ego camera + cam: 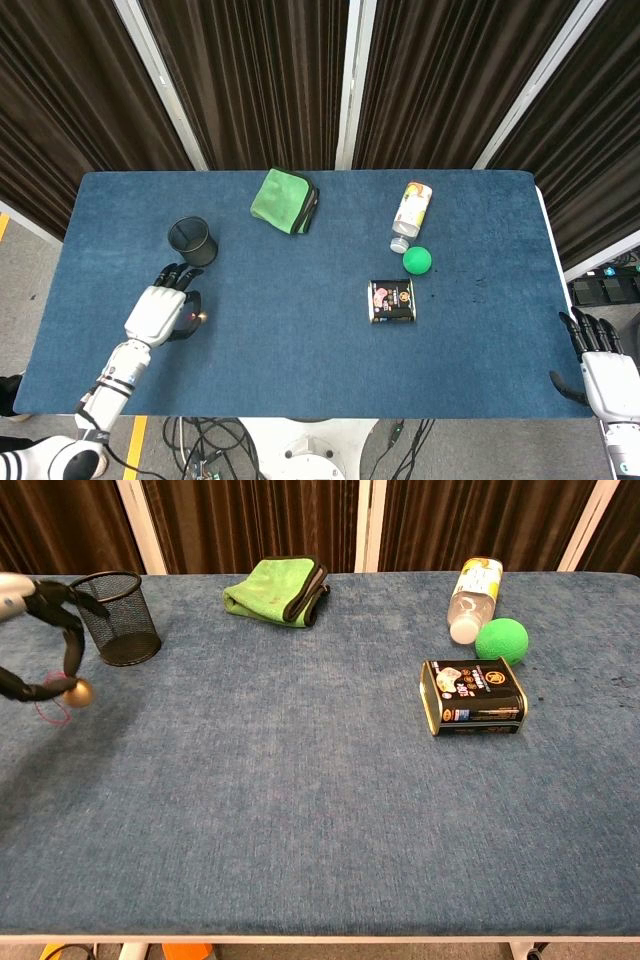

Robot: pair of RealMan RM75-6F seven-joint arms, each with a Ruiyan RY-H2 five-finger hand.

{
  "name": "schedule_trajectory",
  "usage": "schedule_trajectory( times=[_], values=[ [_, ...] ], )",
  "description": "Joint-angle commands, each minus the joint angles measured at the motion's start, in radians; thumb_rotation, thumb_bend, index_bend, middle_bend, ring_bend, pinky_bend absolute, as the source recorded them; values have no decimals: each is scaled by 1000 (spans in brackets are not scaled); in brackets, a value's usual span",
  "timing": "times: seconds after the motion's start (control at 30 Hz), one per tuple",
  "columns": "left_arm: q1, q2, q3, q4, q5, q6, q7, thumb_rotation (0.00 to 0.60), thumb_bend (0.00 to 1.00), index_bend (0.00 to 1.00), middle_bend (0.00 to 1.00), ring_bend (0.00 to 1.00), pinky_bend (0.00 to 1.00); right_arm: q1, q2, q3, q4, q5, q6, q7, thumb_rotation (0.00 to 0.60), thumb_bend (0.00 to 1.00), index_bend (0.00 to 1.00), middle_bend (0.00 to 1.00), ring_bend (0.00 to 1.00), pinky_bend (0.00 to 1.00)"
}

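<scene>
One hand (40,650) cut off at the frame edge, pinching a small gold ball (78,692).
Right hand (600,362) hangs off the desk's (300,330) right edge, fingers spread, holding nothing.

My left hand (45,650), white plastic with glossy black fingers, pinches a shiny brass-coloured ball (79,692) on the matt blue carpet-like table (300,780). At twelve o'clock, a black wire-mesh cup (115,617); beyond, soft green cloth (278,589).
</scene>
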Motion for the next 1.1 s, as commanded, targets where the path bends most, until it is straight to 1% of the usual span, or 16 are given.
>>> schedule_trajectory(
  times=[0.03, 0.23, 0.43, 0.97, 1.03, 1.1],
  values=[
    [-8, -79, 14, 82, 12, -3, 0, 600, 443, 710, 107, 3, 43, 1, 2, 0, -3, 1, -2, 0, 600, 179, 0, 0, 0, 0],
    [-23, -140, 2, 162, -17, -17, 11, 600, 442, 710, 107, 3, 43, -1, 2, -1, 0, 4, -1, 1, 600, 178, 0, 0, 0, 0],
    [-31, -159, -5, 200, -35, -28, 12, 600, 443, 710, 107, 3, 44, -1, -4, -2, 12, 6, -7, 10, 600, 179, 0, 0, 0, 0],
    [-39, -189, -8, 244, -63, -38, 23, 600, 443, 706, 107, 3, 44, -5, -13, -5, 41, 4, -4, 33, 600, 179, 0, 0, 0, 0],
    [-39, -188, -10, 243, -68, -39, 18, 600, 442, 697, 107, 3, 44, -5, -14, -5, 41, 3, -4, 33, 600, 179, 0, 0, 0, 0],
    [-39, -185, -10, 240, -72, -45, 15, 600, 430, 651, 98, 3, 44, -5, -14, -5, 42, 4, -4, 34, 600, 180, 0, 0, 0, 0]
  ],
)
